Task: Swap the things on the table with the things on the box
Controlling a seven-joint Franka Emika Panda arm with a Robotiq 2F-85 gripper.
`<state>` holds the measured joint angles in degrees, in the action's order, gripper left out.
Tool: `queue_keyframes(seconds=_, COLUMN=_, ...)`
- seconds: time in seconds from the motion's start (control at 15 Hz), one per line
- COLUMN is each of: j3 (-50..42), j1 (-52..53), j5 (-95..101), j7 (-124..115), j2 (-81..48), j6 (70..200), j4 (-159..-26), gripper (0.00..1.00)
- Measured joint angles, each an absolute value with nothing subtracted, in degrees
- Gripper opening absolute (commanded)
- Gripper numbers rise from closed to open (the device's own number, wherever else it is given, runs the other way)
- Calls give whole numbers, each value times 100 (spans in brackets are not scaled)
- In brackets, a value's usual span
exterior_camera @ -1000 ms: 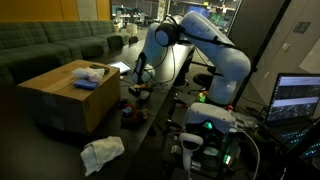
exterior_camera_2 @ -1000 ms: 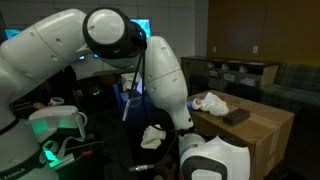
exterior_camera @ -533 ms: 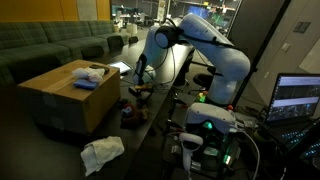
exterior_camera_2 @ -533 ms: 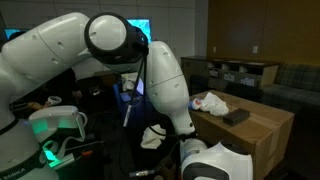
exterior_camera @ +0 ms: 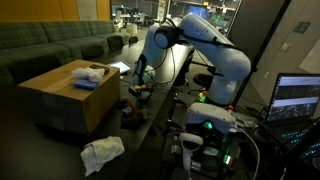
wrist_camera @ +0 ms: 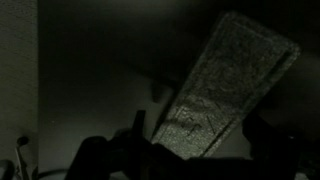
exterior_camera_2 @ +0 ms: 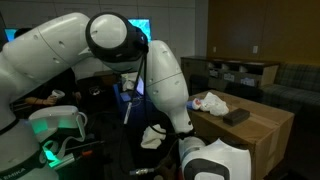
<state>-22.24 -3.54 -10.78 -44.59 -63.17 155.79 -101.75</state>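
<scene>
- I see the table, a glossy black top, in a dim room with a green sofa behind it and one lit monitor past the arm's base.
- The box stands against the table's long edge, flat top up.
- The gripper hangs over the table's middle with its jaws fully spread. I see nothing held or touched.
- Box top: one white crumpled item and one dark flat item.
- Table: one white cloth at the near edge. Small dark objects lie by the box-side edge; I cannot count them.
</scene>
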Motion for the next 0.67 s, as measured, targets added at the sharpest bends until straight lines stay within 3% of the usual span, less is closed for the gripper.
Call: queue_keyframes(seconds=0.67, j3=-2269, j1=-153, j5=-886, j7=-4460, j2=-6281, j6=15278, j4=-10195, gripper=100)
